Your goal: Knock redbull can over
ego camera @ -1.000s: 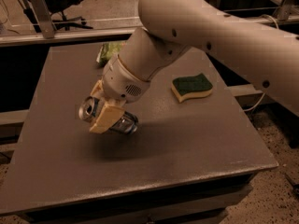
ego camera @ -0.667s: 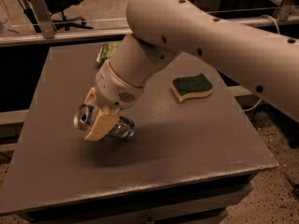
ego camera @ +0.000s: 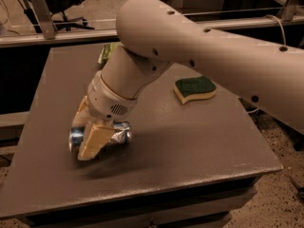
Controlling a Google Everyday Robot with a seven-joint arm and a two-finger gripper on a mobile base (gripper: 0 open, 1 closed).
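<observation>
The redbull can point(ego camera: 118, 133) lies nearly on its side at the front left of the dark table point(ego camera: 199, 146), its silver top end facing left. My gripper point(ego camera: 87, 136) is down at the can with a beige finger point(ego camera: 93, 140) across its front and the other finger behind it, opening around the can. The white arm reaches in from the upper right and hides the can's middle.
A green and yellow sponge point(ego camera: 194, 88) lies at the right middle of the table. A green packet point(ego camera: 108, 53) sits at the back, partly behind the arm. A metal rail and an office chair stand beyond the table's far edge.
The gripper has moved left and towards the table's front edge, taking the can with it. The can has tipped further towards lying flat. The sponge has not moved.
</observation>
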